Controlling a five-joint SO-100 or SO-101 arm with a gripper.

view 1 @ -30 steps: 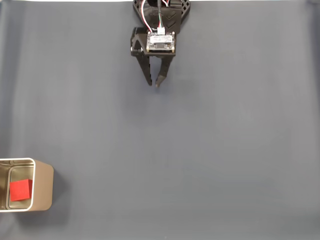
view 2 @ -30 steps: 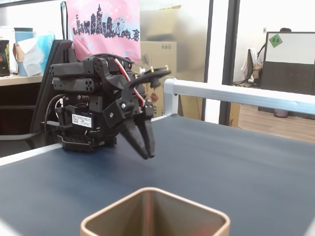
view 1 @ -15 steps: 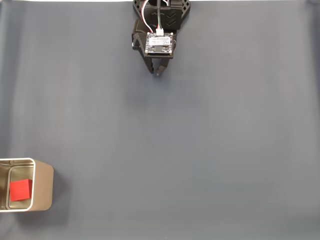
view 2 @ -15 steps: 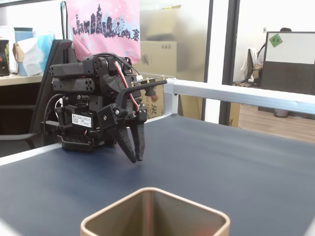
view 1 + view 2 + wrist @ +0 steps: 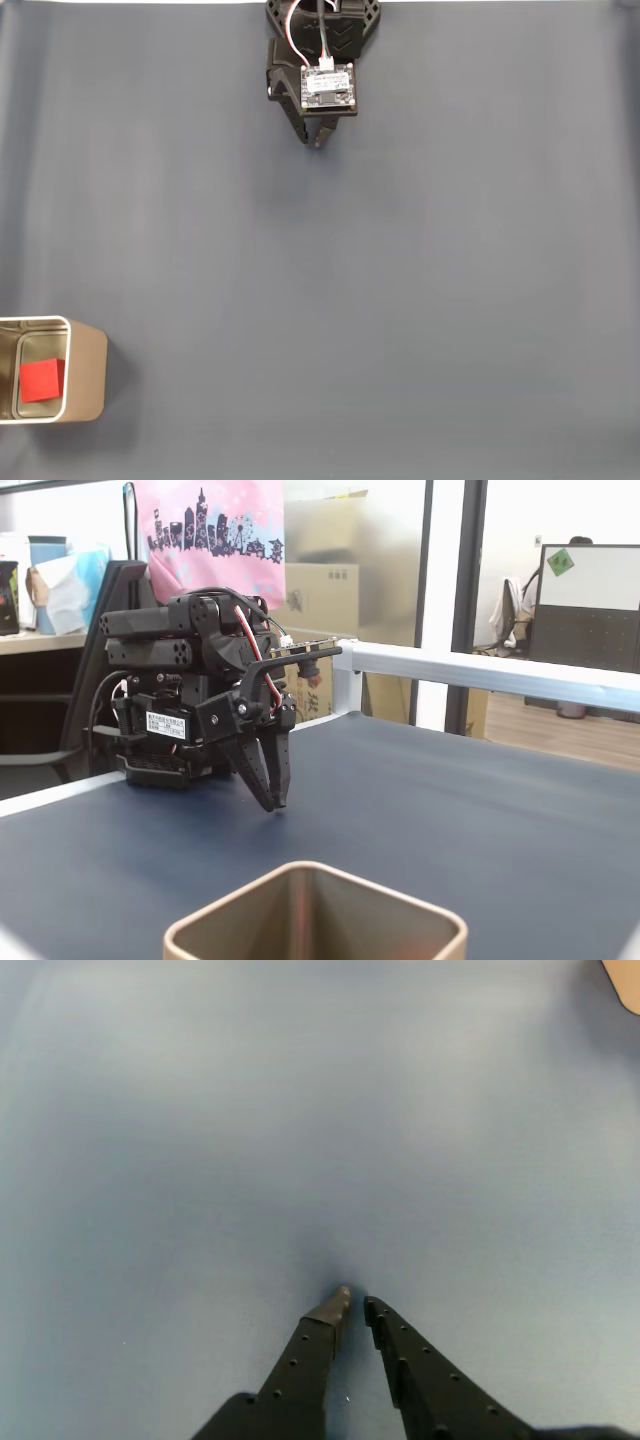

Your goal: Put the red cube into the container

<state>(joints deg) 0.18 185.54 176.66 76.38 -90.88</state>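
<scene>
Fixed view from above: the red cube (image 5: 41, 380) sits inside the container (image 5: 88, 371) — job seemingly done; far from it, the gripper (image 5: 313, 145) has pulled back, fingers pressed together.

Red cube (image 5: 41, 381) flat inside container (image 5: 88, 372) (beige-sided tin), lower left

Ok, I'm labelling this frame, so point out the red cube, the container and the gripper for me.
red cube (image 5: 41, 381): a fixed view from above, middle of its top face.
container (image 5: 90, 372): the same view, its beige-brown outer side.
gripper (image 5: 356, 1301): wrist view, midway between the two nearly touching fingertips.
</scene>
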